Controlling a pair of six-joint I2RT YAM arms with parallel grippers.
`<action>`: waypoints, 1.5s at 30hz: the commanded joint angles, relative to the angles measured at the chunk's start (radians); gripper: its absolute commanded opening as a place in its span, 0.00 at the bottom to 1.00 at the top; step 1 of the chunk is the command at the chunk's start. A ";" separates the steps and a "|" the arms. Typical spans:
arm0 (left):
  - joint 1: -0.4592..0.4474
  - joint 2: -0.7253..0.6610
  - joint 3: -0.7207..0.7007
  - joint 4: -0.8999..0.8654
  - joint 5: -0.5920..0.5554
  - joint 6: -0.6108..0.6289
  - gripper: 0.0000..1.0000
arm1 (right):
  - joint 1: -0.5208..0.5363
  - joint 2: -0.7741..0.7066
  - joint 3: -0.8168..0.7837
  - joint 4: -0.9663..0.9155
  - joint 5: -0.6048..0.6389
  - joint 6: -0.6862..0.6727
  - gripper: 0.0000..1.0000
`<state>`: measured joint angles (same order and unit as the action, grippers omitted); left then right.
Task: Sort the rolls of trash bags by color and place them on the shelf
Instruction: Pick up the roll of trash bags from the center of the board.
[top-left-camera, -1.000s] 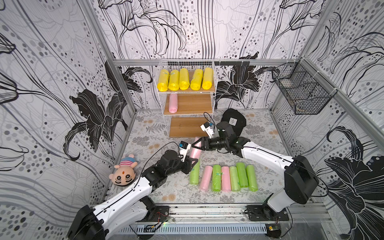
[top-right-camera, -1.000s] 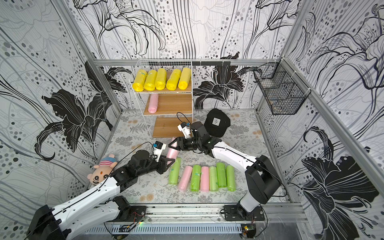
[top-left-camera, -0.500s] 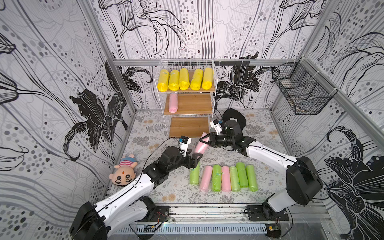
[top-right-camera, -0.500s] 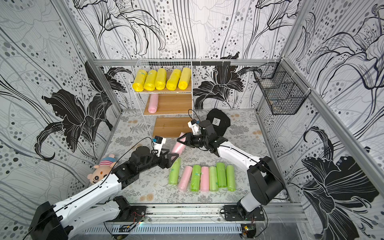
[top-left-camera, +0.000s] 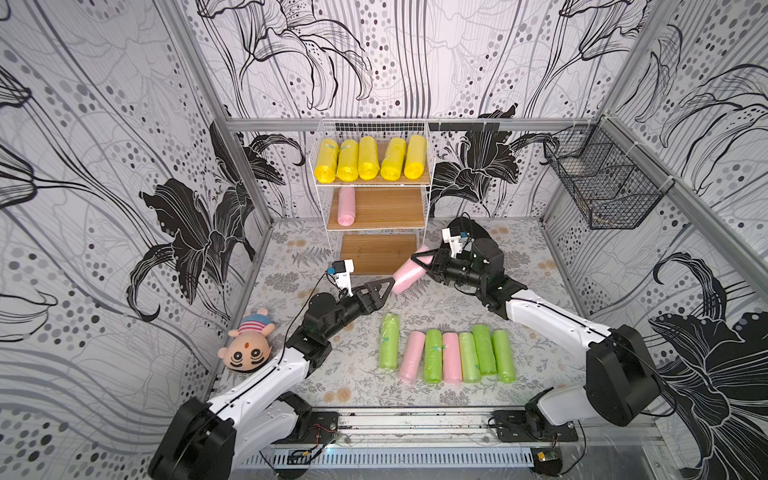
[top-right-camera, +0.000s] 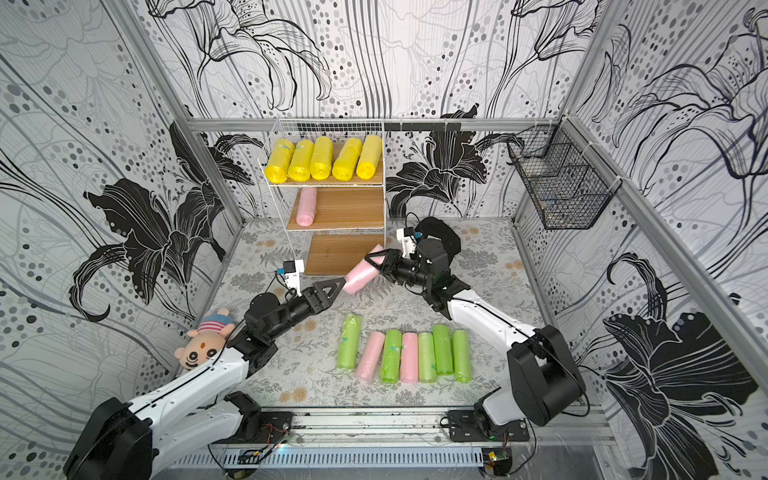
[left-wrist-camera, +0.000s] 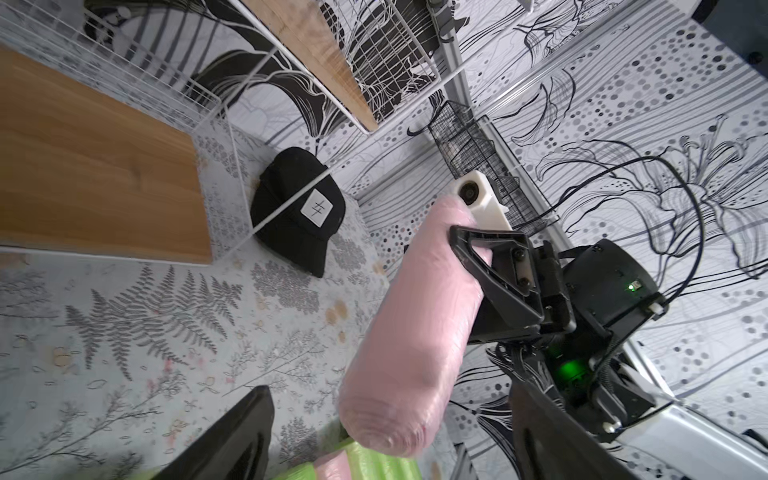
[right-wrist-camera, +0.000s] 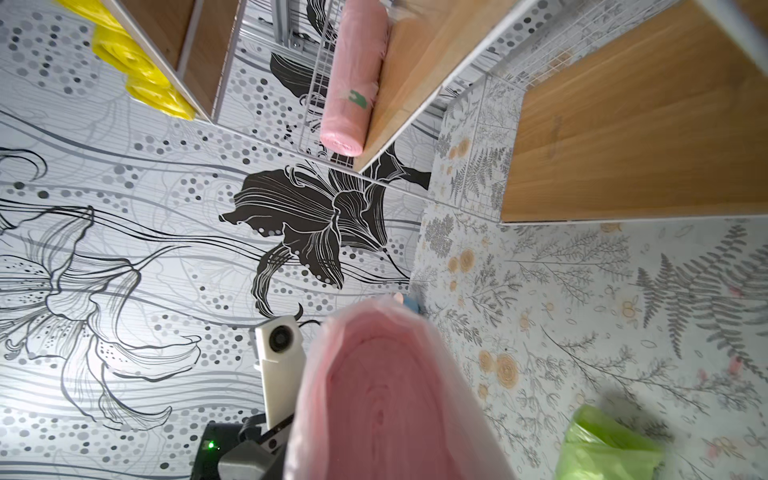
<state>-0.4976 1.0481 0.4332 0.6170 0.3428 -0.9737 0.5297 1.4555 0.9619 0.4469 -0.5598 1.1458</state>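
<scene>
Shelf (top-left-camera: 386, 208) of white wire and three wooden boards stands at the back wall ahead of you. Five yellow rolls (top-left-camera: 369, 160) lie side by side on its top board, and one shelved pink roll (top-left-camera: 346, 206) lies at the left end of the middle board. On the floral mat (top-left-camera: 291, 266) nearer you, a row of seven rolls (top-left-camera: 432, 357) holds five green and two pink, and the leftmost green roll (top-left-camera: 389, 340) sits slightly apart from the rest.

Beyond that row, your right claw (top-left-camera: 422, 261) pinches the held pink roll (top-left-camera: 407, 276) by the end nearer the shelf. The roll slants just in front of the bottom board's right corner. Your left claw (top-left-camera: 384, 289) stands spread wide at the roll's other end. In the left wrist view that end sits between the two black fingers (left-wrist-camera: 232, 436), and contact cannot be made out.

A black wire basket (top-left-camera: 602, 183) hangs on the right wall. A plush doll (top-left-camera: 249, 351) lies at the mat's left edge beside your left arm. A black cap (left-wrist-camera: 297, 212) rests on the mat right of the shelf.
</scene>
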 joint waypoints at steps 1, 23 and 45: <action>-0.002 0.053 -0.017 0.243 0.044 -0.159 0.92 | 0.003 -0.003 -0.002 0.166 0.010 0.096 0.32; 0.018 0.283 0.057 0.548 0.076 -0.262 0.72 | 0.024 0.046 -0.005 0.262 -0.036 0.185 0.31; 0.035 0.001 0.139 0.013 -0.203 0.193 0.00 | -0.021 -0.107 0.011 -0.116 0.126 -0.089 0.92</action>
<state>-0.4694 1.1412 0.4881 0.8333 0.2966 -1.0168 0.5198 1.4220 0.9611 0.4500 -0.5125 1.1797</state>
